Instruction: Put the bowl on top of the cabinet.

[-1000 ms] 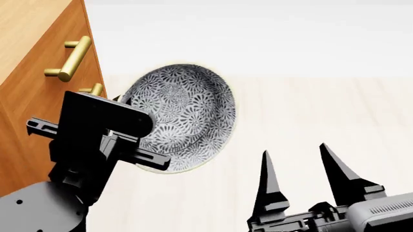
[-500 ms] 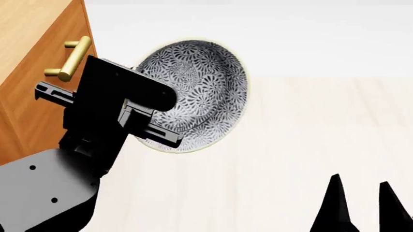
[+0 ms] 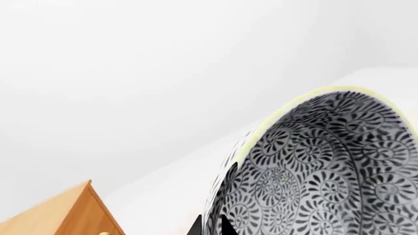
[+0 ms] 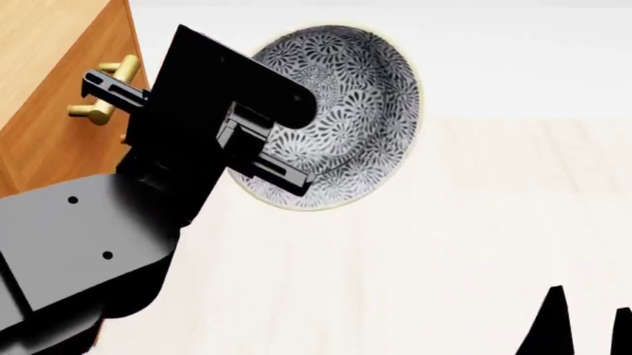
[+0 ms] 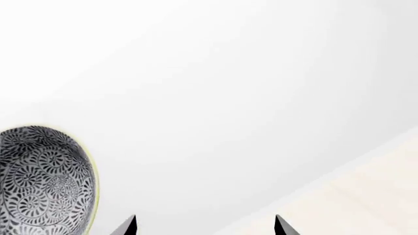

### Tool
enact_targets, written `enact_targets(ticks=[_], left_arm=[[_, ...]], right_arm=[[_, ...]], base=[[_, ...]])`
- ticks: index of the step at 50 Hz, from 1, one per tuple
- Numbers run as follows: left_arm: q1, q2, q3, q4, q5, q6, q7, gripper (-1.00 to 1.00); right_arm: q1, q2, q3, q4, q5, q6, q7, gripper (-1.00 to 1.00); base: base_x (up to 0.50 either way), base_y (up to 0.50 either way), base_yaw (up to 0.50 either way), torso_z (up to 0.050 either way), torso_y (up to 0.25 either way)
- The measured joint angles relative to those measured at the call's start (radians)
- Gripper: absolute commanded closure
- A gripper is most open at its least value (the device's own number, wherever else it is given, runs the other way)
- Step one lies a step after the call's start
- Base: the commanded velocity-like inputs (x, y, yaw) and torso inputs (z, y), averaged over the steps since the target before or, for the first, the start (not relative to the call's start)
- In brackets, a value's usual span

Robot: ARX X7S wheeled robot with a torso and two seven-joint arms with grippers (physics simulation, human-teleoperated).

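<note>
in the head view the left gripper (image 4: 259,151) sits in the upper left of the frame, clamped on the near edge of the bowl (image 4: 345,103) — one black finger (image 4: 281,171) lies across the patterned inside, the other is hidden behind the wall. the bowl is held up in the air, tipped on its side so its inside faces the camera, its pale rim reaching close to the top edge of the frame. the cabinet (image 4: 49,89) fills the far upper left, its orange-brown front and a brass bar handle (image 4: 103,89) just beside the gripper body. in the left wrist view the bowl (image 3: 320,171) fills the lower right, with the cabinet's corner (image 3: 65,213) at the lower left. the right gripper (image 4: 585,325) shows only as two dark fingertips at the lower right corner, spread apart and holding nothing; the right wrist view shows the same gap between its tips (image 5: 130,226).
</note>
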Motion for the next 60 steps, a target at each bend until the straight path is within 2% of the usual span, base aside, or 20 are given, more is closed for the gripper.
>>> enact_targets(ticks=[10, 21, 45, 50, 60], left_arm=[[-0.081, 0.024, 0.016, -0.063, -0.006, -0.003, 0.035, 1.0], [-0.184, 0.04, 0.062, -0.183, 0.03, 0.062, 0.105, 1.0], [-0.444, 0.117, 0.089, -0.753, 0.098, 0.33, 0.317, 1.0], [-0.518, 0.133, 0.176, -0.908, -0.001, 0.404, 0.323, 1.0], [-0.655, 0.15, 0.492, -1.164, -0.384, 0.545, 0.312, 1.0]], right_arm=[[0.001, -0.009, 0.004, 0.009, -0.021, -0.009, 0.014, -1.0], [-0.006, -0.011, 0.013, 0.006, -0.039, -0.019, 0.027, -1.0], [-0.008, -0.015, 0.018, 0.003, -0.076, -0.025, 0.045, -1.0], [-0.001, -0.018, 0.016, 0.009, -0.083, -0.021, 0.048, -1.0], [0.008, -0.021, 0.013, 0.016, -0.089, -0.013, 0.05, -1.0]], base=[[0.0, 0.0, 0.0, 0.001, 0.0], [0.0, 0.0, 0.0, 0.0, 0.001], [0.0, 0.0, 0.0, 0.0, 0.0], [0.0, 0.0, 0.0, 0.0, 0.0], [0.0, 0.0, 0.0, 0.0, 0.001]])
